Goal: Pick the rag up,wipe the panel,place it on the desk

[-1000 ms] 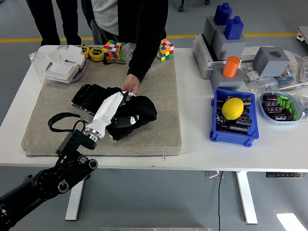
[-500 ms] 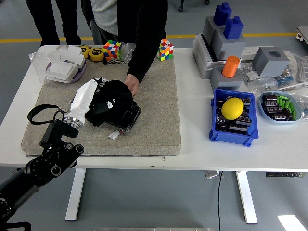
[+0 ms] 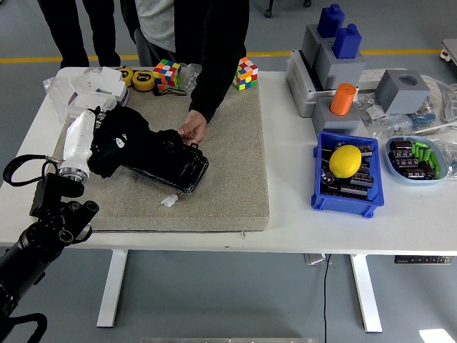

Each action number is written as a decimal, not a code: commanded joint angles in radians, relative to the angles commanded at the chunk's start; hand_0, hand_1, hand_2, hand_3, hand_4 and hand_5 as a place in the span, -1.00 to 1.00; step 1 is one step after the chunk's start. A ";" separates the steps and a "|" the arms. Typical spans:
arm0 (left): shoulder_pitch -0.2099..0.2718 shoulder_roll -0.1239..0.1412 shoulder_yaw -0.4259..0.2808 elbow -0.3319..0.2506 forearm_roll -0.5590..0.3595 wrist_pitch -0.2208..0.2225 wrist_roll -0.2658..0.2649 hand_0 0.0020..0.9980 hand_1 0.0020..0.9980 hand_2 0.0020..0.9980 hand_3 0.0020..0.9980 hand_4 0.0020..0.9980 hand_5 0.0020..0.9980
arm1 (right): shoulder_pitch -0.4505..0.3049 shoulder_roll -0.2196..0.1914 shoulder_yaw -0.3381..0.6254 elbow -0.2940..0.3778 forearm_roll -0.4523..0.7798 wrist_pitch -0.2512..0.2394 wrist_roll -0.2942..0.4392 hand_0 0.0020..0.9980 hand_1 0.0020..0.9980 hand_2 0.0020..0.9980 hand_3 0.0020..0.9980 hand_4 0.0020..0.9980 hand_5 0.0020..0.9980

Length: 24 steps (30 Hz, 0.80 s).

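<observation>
**Rag at the panel's left end**

The left hand [image 3: 84, 137], white-shelled, has its fingers closed on the black rag [image 3: 118, 139], which is bunched over the left end of the glossy black panel [image 3: 169, 166]. The panel lies on the grey mat [image 3: 228, 171] on the white table [image 3: 285, 214]. A person's hand [image 3: 193, 127] touches the panel's far edge.

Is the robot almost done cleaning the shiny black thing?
Partly. The pick-up is done: the left hand grips the black rag. It is wiping the panel's left end while a person's hand steadies it. Laying the rag on the table is left.
</observation>
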 joint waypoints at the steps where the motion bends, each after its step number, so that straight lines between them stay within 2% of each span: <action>1: -0.002 0.000 -0.005 0.007 0.001 0.001 0.001 -0.54 -0.56 -0.46 0.10 0.34 -1.00 | 0.001 0.000 -0.004 0.001 0.002 0.000 0.000 0.07 0.13 -0.01 0.05 0.80 -0.27; 6: -0.002 -0.002 -0.014 0.018 0.003 0.004 -0.002 -0.54 -0.56 -0.46 0.10 0.34 -1.00 | 0.000 0.001 -0.005 0.004 0.006 0.001 0.000 0.07 0.12 -0.01 0.05 0.80 -0.27; 11: 0.006 -0.001 0.007 -0.005 -0.009 0.004 -0.003 -0.54 -0.56 -0.45 0.10 0.34 -1.00 | -0.001 0.001 -0.001 0.003 0.004 0.002 0.000 0.07 0.12 -0.02 0.05 0.80 -0.27; 24: 0.028 0.008 0.182 -0.131 -0.056 0.000 0.013 -0.54 -0.56 -0.45 0.10 0.34 -1.00 | 0.001 0.001 -0.001 0.004 0.004 0.002 0.001 0.07 0.12 -0.02 0.05 0.80 -0.27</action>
